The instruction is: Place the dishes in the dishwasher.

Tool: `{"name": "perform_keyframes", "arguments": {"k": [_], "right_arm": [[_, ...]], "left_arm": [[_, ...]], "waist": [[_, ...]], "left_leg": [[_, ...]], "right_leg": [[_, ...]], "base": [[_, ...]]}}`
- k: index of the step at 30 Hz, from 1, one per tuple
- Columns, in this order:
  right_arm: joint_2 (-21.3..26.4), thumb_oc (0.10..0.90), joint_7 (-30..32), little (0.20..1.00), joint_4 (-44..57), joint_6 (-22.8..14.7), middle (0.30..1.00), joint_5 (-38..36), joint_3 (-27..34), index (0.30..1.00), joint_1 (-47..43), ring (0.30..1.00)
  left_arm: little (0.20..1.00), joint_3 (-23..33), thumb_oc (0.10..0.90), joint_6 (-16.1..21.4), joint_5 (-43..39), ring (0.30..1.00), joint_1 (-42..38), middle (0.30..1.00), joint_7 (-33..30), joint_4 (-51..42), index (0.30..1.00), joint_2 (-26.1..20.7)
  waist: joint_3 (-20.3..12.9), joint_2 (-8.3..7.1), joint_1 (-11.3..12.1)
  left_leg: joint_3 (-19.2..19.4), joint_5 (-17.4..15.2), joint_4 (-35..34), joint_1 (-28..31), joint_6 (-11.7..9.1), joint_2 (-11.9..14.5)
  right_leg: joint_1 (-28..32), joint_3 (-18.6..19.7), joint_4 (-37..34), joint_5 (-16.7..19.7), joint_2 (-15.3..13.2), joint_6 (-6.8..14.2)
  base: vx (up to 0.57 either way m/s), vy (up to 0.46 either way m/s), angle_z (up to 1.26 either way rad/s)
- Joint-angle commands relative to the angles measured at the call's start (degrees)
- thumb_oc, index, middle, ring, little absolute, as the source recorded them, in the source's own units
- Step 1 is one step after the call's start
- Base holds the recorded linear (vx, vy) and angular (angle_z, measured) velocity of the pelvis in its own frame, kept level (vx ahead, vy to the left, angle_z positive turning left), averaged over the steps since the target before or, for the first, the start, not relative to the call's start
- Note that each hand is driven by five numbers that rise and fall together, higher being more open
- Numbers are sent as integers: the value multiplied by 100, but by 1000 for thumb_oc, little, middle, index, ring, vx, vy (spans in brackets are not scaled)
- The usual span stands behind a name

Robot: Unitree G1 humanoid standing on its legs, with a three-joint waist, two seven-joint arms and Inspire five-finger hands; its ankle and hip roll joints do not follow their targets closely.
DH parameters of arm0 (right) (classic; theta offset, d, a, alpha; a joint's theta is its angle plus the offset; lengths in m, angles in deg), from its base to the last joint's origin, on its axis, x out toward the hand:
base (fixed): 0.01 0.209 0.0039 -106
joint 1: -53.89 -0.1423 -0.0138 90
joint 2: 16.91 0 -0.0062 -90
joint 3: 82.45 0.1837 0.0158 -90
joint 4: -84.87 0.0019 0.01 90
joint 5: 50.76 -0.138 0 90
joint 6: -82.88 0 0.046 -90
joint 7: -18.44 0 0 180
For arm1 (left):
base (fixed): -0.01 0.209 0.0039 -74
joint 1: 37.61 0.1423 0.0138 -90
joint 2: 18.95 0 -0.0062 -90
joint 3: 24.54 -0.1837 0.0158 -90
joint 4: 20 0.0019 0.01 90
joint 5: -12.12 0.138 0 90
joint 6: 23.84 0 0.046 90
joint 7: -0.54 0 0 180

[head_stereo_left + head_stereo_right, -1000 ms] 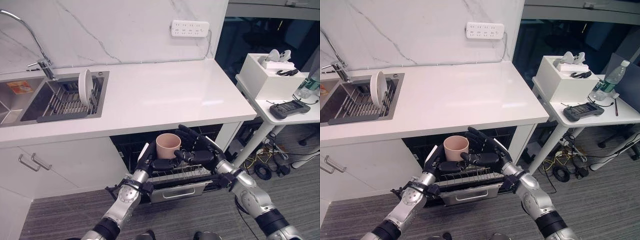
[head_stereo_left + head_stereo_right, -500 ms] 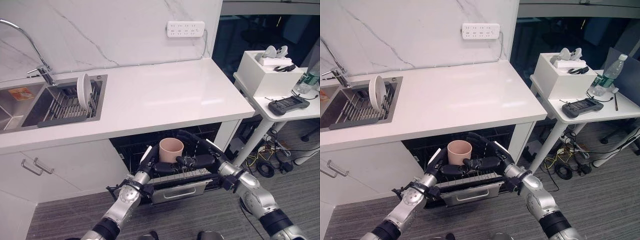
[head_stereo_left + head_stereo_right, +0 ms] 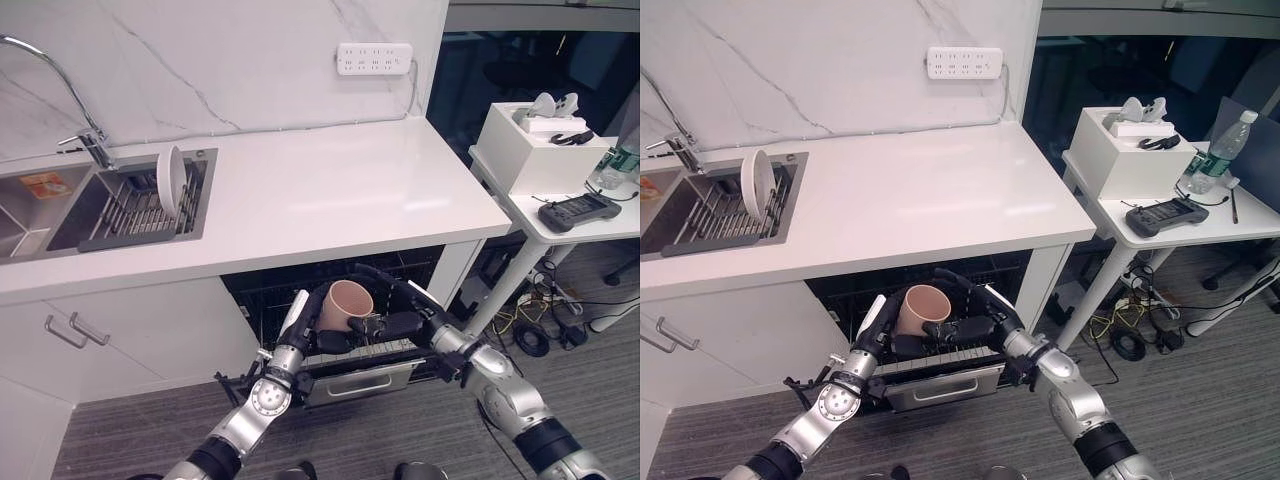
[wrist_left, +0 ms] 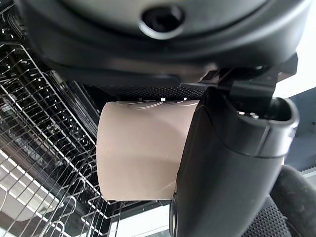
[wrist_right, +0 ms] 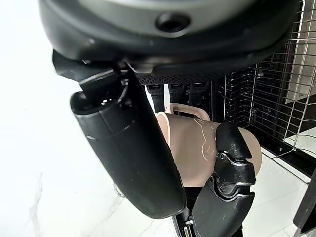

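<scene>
A pink mug (image 3: 346,304) hangs tilted just above the dishwasher's wire rack (image 3: 362,352), mouth turned up and to the right. My left hand (image 3: 303,322) grips it from the left, its thumb (image 4: 222,173) lying along the mug's wall (image 4: 138,153). From the right, my right hand (image 3: 402,308) is curled over it, fingers round the far side and thumb (image 5: 133,153) beside the mug (image 5: 192,143). The mug's handle faces the right palm. A white plate (image 3: 172,178) stands upright in the sink's drying rack (image 3: 130,212).
The pulled-out dishwasher drawer (image 3: 360,382) sits under the white counter (image 3: 330,190). A faucet (image 3: 90,140) and sink (image 3: 30,205) are at the left. To the right stands a side table (image 3: 575,225) with a white box (image 3: 540,150) and a controller (image 3: 578,210).
The mug has tipped a little from upright to the right and dropped slightly towards the rack, both hands still on it. The camera has shifted a little.
</scene>
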Motion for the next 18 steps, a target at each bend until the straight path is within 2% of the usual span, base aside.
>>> {"name": "perform_keyframes", "arguments": {"k": [1,3,9,18], "right_arm": [[-652,800,-416,900,796,-571,900,-162,-692,900,-816,900],[-699,800,-232,900,811,-666,900,-256,-717,900,-819,900],[-831,800,-30,900,762,-785,900,-171,-728,900,-855,900],[-832,800,505,900,712,-714,900,409,-785,900,-930,900]], "left_arm": [[300,-332,400,993,371,300,-1378,300,-500,-661,300,319],[300,-310,400,1167,347,300,-1326,300,-660,-689,300,365],[300,-397,400,1321,531,300,-1323,300,-963,-713,300,540],[300,-455,400,1208,865,300,-1456,300,-1358,-769,300,594]], "waist": [[-114,-186,90],[-94,-194,110],[-93,-210,113],[-101,-231,100]], "left_leg": [[-173,-704,160,274,-101,133],[-186,-711,160,270,-100,129],[-184,-726,160,272,-102,117],[-172,-739,160,260,-105,115]], "right_leg": [[353,440,-229,-395,65,248],[353,423,-229,-392,67,245],[361,411,-229,-393,72,240],[353,421,-229,-402,88,236]], "base": [[0,0,0],[0,0,0],[0,0,0],[0,0,0]]}}
